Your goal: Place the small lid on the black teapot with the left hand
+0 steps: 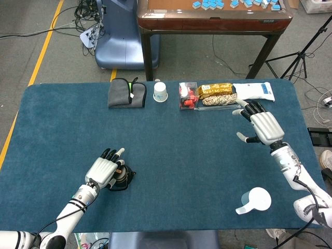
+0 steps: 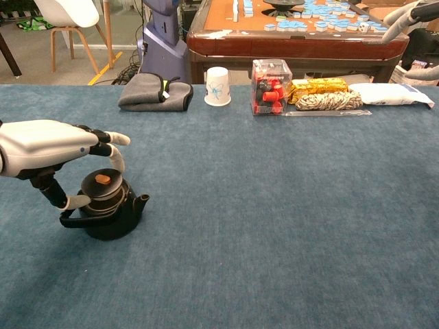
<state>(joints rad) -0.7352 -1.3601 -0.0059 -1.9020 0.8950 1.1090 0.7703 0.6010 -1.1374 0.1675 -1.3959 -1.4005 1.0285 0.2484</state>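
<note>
Left robot hand (image 2: pixel 48 147) holding small lid (image 2: pixel 103 181), tilted on black teapot (image 2: pixel 110 212).

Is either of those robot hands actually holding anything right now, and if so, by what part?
The left hand holds the small lid by its rim, tilted on top of the black teapot. The right hand is open above the table.

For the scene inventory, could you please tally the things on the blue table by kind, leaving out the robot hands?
Teapot with lid: 1, black teapot with small lid on it
Cloth: 1, grey cloth
Cups: 2, paper cup, white cup
Clear box: 1
Packets: 2, gold, white
Rope bundle: 1
Total: 8
</note>
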